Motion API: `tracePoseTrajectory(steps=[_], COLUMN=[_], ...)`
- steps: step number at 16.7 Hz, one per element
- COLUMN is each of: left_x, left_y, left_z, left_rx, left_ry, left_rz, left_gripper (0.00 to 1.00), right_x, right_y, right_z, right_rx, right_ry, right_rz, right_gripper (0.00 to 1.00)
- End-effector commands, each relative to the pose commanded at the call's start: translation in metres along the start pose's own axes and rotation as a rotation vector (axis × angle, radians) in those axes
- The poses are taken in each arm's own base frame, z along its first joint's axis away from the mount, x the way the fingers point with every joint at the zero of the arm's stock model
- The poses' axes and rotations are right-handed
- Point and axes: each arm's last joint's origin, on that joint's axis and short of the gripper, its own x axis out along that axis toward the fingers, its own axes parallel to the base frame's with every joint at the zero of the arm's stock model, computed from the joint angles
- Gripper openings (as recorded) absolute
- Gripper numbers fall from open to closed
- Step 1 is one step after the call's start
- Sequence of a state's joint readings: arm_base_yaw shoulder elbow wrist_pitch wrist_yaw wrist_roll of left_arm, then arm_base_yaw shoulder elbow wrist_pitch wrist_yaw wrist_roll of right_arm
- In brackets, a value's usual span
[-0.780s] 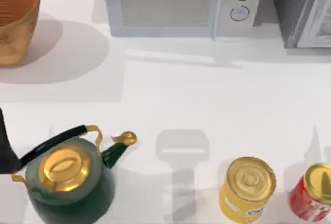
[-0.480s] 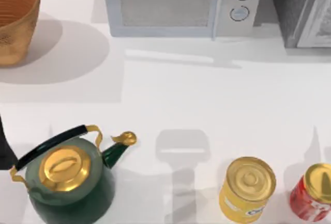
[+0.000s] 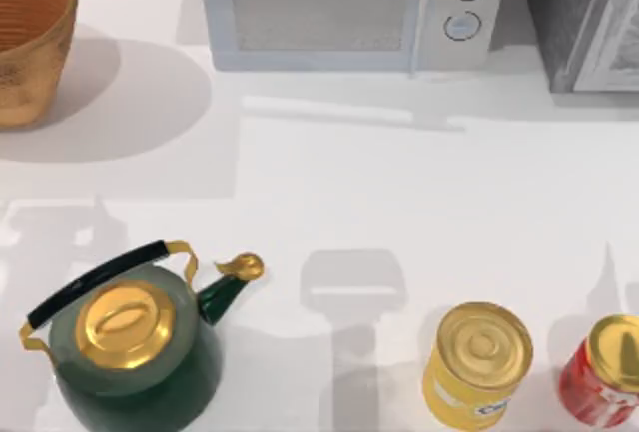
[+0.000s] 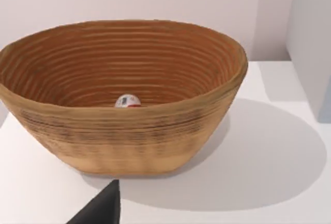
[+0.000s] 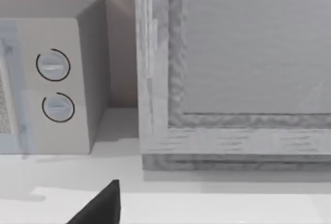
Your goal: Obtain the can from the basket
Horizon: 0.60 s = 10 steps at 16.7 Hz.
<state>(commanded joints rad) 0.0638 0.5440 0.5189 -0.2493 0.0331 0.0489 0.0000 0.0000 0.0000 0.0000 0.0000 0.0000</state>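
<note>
The basket (image 3: pixel 28 48) stands at the table's far left corner, woven, golden-tan outside and orange-brown inside. In the left wrist view the basket (image 4: pixel 124 131) is close ahead, and the can (image 4: pixel 127 101) lies at its bottom, small and whitish with a red mark, half hidden by the near rim. A dark piece of my left gripper (image 4: pixel 101 209) pokes in just short of the basket's near wall. My right gripper (image 5: pixel 101 208) shows as a dark tip facing the back right appliances, far from the basket.
A white microwave (image 3: pixel 344 13) and a grey cabinet (image 3: pixel 584 23) line the back edge. Along the front stand a green kettle (image 3: pixel 130 347) with a gold lid, a big yellow can (image 3: pixel 479 362) and a big red can (image 3: pixel 604 372).
The dark part of my left arm at the top view's left edge has slid out of that view. Its shadow now lies on the table above the kettle.
</note>
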Motion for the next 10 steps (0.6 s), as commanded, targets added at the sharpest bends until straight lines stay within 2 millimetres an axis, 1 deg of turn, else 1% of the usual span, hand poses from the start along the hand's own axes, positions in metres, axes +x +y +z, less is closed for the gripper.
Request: tracePoseTrajectory(steps=[2,4,7,9,10], left_x=[0.019,0.046,0.103,0.148,0.171], left_y=[0.005,0.012,0.025,0.036,0.042], left_z=[0.031,0.059,0.090,0.100,0.102], left_rx=[0.005,0.007,0.004,-0.002,-0.006], left_ry=[0.104,0.218,0.397,0.515,0.572], left_rz=[-0.002,-0.006,-0.018,-0.028,-0.035], left_gripper=[1.00,1.00,1.00,1.00,1.00], right_x=[0.000,0.000,0.000,0.000,0.000], right_y=[0.000,0.000,0.000,0.000,0.000], right_z=[0.000,0.000,0.000,0.000,0.000], right_rx=[0.000,0.000,0.000,0.000,0.000], right_ry=[0.000,0.000,0.000,0.000,0.000], right_rz=[0.000,0.000,0.000,0.000,0.000], right_gripper=[1.00,1.00,1.00,1.00,1.00])
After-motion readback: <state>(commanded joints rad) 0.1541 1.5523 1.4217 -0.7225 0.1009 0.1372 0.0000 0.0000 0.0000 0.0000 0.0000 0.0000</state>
